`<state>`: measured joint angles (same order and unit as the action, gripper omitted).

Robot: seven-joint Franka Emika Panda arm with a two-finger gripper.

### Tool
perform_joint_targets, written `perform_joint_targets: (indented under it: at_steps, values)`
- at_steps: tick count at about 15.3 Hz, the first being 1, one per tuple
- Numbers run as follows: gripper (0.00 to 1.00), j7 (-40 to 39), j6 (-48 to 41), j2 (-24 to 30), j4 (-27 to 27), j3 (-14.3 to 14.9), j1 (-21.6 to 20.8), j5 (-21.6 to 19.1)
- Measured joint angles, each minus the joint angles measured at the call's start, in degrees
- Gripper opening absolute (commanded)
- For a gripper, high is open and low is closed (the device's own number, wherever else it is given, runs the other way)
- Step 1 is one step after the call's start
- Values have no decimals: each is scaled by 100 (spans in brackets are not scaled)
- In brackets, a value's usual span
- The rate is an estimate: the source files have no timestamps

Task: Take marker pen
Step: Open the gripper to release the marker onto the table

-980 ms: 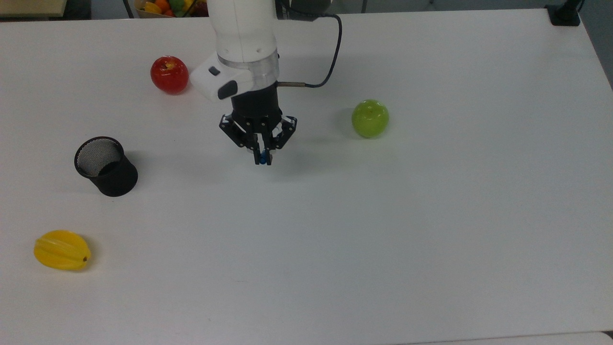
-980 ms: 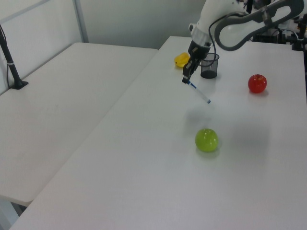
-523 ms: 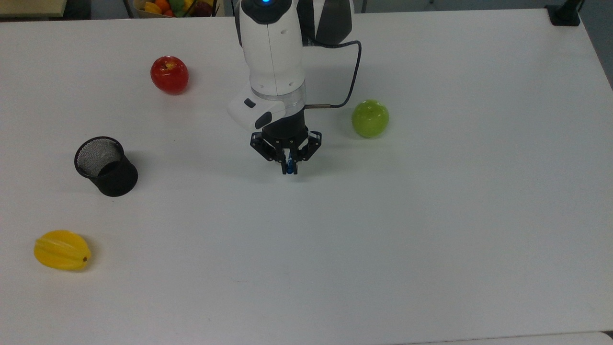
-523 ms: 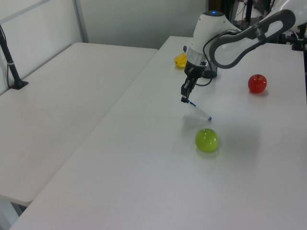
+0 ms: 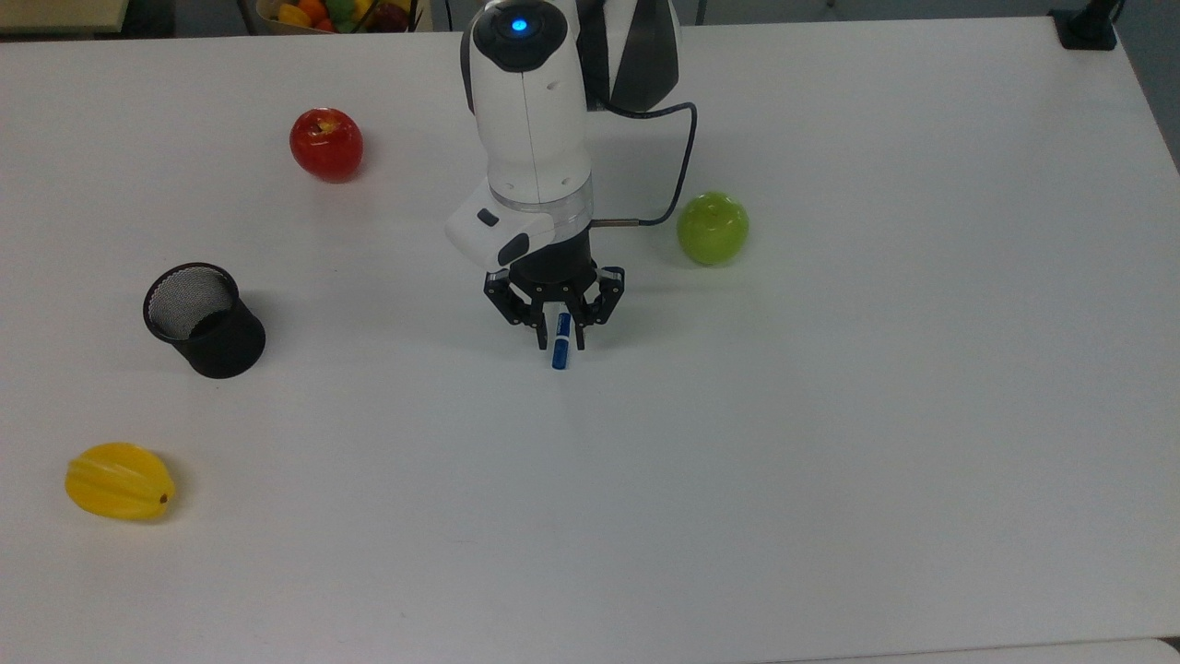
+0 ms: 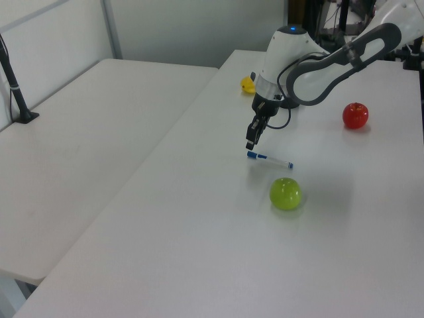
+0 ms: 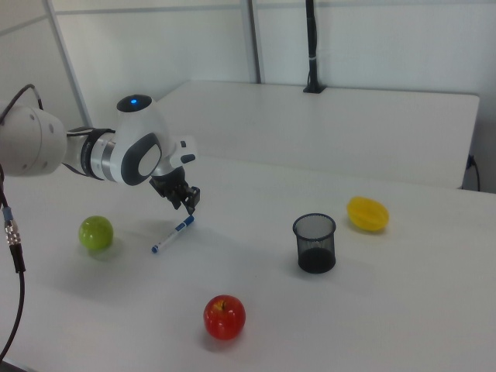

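1. Lying flat on the white table [image 5: 830,461], the marker pen [image 6: 269,159] rests near the middle of the surface, well in from every edge, and nothing grips it.
2. The gripper [image 5: 559,337] hangs just above the pen's blue-capped end; in the left view it sits a little above and beside that end [image 6: 252,143], apart from the barrel.
3. In the top view the blue cap [image 5: 560,354] pokes out from between the two fingertips, with the rest of the barrel hidden under the gripper and wrist.
4. In the right view the pen [image 7: 172,235] slants away from the gripper [image 7: 189,199] toward the right view's lower left, its capped end nearest the fingers.
5. The fingers are spread moderately apart and hold nothing.
6. The arm reaches from the table's far edge in the top view, its white forearm sloping down and the wrist pointing the gripper almost straight at the surface.
7. A green apple [image 5: 713,227] sits near the pen; a red apple [image 5: 326,144], a black mesh cup [image 5: 203,320] and a yellow fruit [image 5: 119,480] lie well apart from it.
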<state>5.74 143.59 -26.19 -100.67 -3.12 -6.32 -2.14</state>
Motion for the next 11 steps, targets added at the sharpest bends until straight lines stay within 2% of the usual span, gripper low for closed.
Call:
perform_joint_targets:
  at_steps: [2, 7, 11]
  values:
    - [100, -1, 3, -13, 1, -1, -10, 3]
    - [100, 0, -43, 84, 123, -2, 2, 3]
    - [100, 3, -1145, 664, 201, 4, 70, 3]
